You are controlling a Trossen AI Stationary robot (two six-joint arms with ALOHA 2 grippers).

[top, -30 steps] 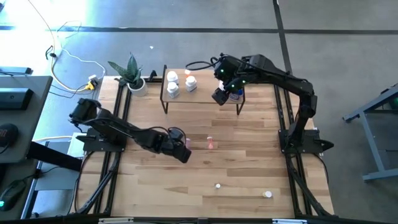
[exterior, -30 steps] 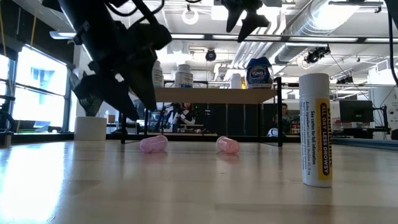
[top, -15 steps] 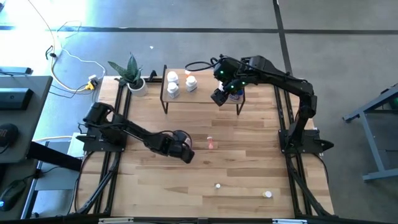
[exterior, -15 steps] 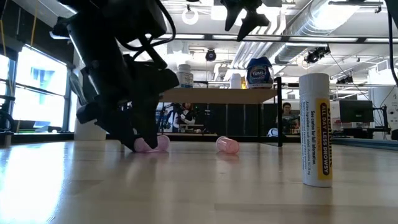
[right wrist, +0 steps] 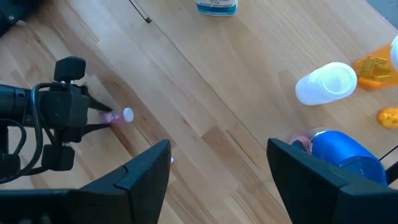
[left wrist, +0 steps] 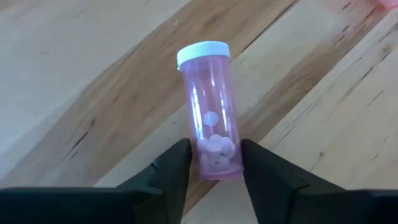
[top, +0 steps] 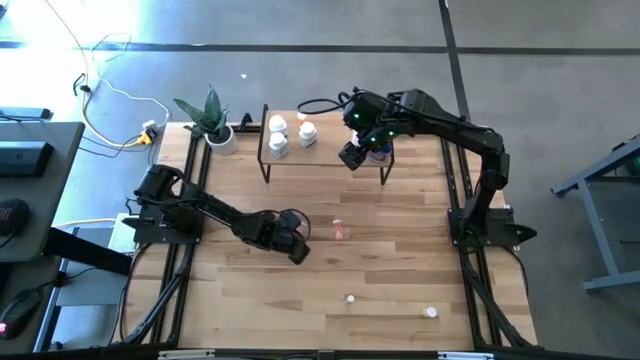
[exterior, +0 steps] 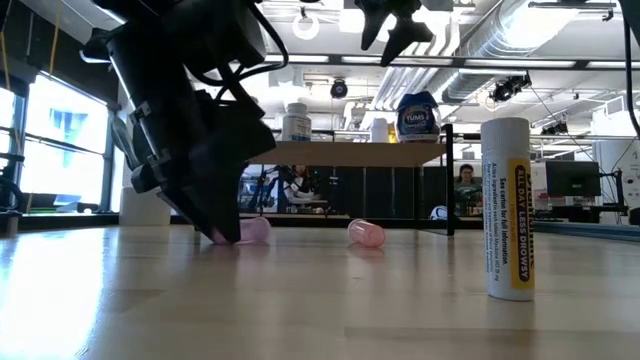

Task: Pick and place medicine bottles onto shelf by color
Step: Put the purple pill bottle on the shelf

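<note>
A pink medicine bottle (left wrist: 210, 118) with a white cap lies on its side on the table, left of centre. My left gripper (left wrist: 214, 158) is down at the table, shut on the bottle's bottom end; from above the gripper (top: 293, 240) hides the bottle. A second pink bottle (top: 340, 231) lies just to its right. The shelf (top: 325, 152) stands at the far side with white bottles and a white-capped orange one on its left half. My right gripper (right wrist: 217, 180) hangs open above the shelf's right end, over a blue bottle (right wrist: 339, 152), touching nothing. My left gripper pinches the pink bottle's closed bottom end (left wrist: 214, 165) between its two fingers, one on each round side. The fingers slant down from the table's left and lie along the bottle. The bottle rests on its side on the table, cap (left wrist: 203, 53) pointing away from the gripper.
A tall white bottle with a yellow label (exterior: 507, 208) and a small white one (top: 350, 298) stand near the front edge. A potted plant (top: 215, 125) stands at the far left, beside the shelf. Bare wood lies between the pink bottles and the shelf.
My left gripper has come down to the table over the left pink bottle, rolling a little, and its fingers have drawn in onto the bottle's bottom end. The bottle lies where it was.
</note>
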